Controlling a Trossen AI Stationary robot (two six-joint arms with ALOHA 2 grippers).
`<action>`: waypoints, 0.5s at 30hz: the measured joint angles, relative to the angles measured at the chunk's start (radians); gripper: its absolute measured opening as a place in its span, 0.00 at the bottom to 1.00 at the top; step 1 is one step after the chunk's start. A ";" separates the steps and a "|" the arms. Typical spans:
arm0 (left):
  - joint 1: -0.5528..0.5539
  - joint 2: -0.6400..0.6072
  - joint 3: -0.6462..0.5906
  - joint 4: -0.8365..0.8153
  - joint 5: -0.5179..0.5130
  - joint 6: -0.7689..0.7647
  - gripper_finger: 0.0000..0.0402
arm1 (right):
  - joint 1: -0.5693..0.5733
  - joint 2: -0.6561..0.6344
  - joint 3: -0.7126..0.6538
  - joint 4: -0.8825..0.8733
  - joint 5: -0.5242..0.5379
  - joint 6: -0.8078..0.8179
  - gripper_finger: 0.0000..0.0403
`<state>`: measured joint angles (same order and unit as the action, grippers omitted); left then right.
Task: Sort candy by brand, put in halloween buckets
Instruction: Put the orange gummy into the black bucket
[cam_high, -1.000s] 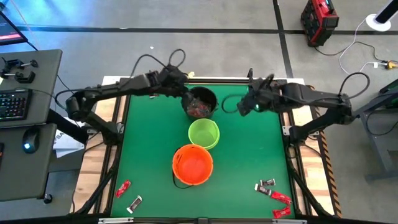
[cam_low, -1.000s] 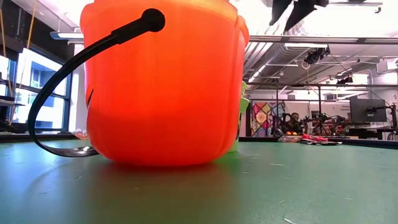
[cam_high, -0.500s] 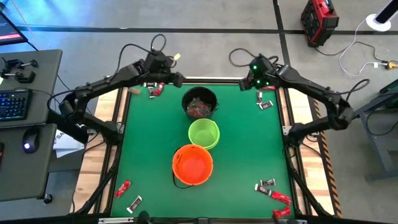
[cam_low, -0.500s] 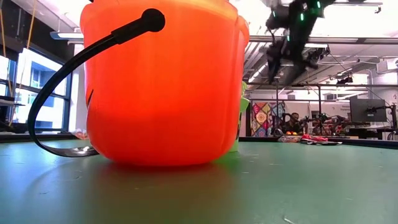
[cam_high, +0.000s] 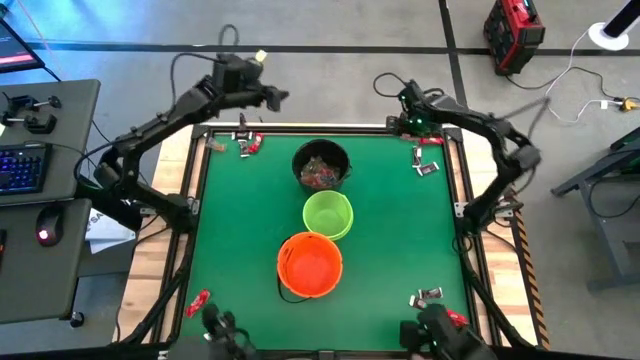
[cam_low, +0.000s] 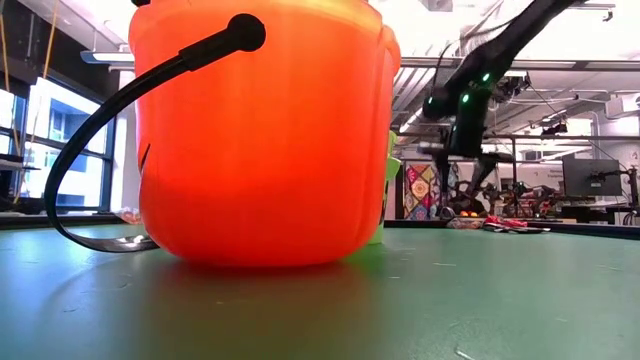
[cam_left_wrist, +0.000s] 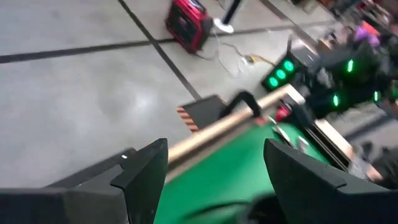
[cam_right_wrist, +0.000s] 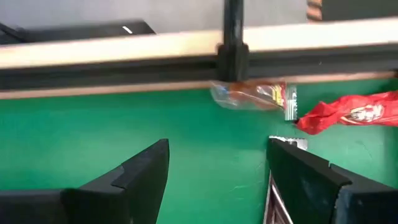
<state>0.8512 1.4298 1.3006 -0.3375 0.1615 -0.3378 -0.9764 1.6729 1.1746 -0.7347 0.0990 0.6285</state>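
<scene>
Three halloween buckets stand in a row down the table's middle: black holding candy, lime green, and orange, which fills the low view. Loose candy lies at the far left, far right, near left and near right. My left gripper hangs open past the table's far edge, nothing between its fingers. My right gripper hangs open above the far right corner. Just beyond its fingers lie a clear-wrapped candy and a red one.
The table's far rail runs just behind the candy at the far right corner. The green mat is bare on both sides of the buckets. A desk with a keyboard stands to the left of the table.
My left gripper has swung from over the black bucket toward the far left, rising past the table's far edge. My right gripper has swung from beside the black bucket toward the far right corner, sinking and tipping down over the candy there. Both stay open.
</scene>
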 joint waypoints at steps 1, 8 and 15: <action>0.027 0.000 0.000 0.002 0.016 0.000 0.64 | -0.008 0.038 0.022 -0.019 0.000 0.000 0.65; 0.131 0.000 0.000 -0.035 0.108 0.085 0.64 | -0.040 0.215 0.153 -0.066 0.002 -0.048 0.65; 0.145 0.001 0.000 -0.053 0.100 0.112 0.64 | -0.045 0.315 0.261 -0.151 0.055 -0.124 0.65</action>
<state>0.9966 1.4307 1.3006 -0.3904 0.2613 -0.2260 -1.0217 1.9881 1.4359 -0.8854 0.1537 0.5042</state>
